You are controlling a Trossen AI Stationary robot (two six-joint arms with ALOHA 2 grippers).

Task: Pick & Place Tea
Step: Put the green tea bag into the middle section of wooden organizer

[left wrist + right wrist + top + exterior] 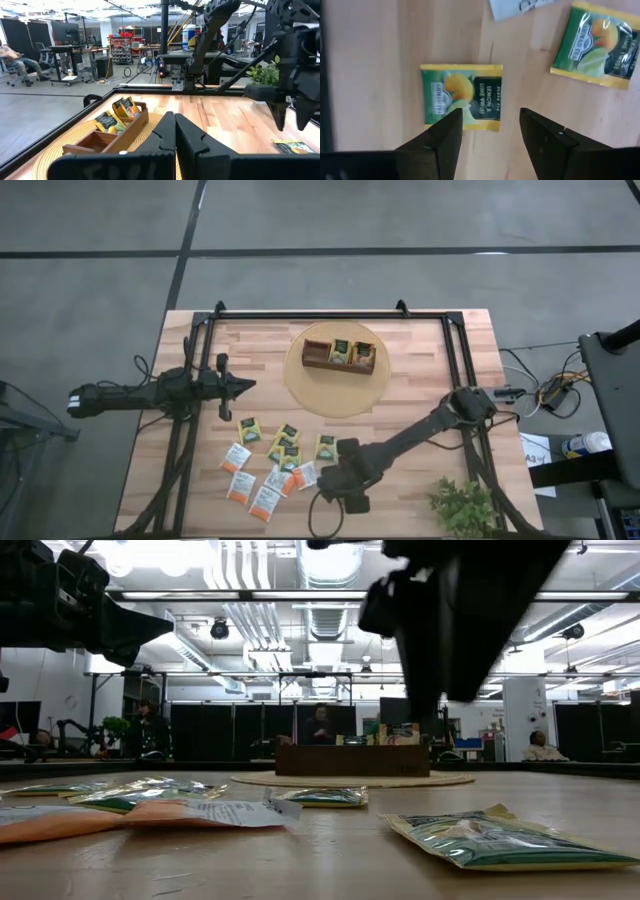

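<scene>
Pale wood desk carries a round mat and brown three-slot tray, two slots holding packets. About ten loose tea packets lie near the front edge. Step: reach. Right claw, jaws apart, hovers over a yellow-green packet; next, descend and pinch. Left claw closed, idle above the desk's left side.
</scene>
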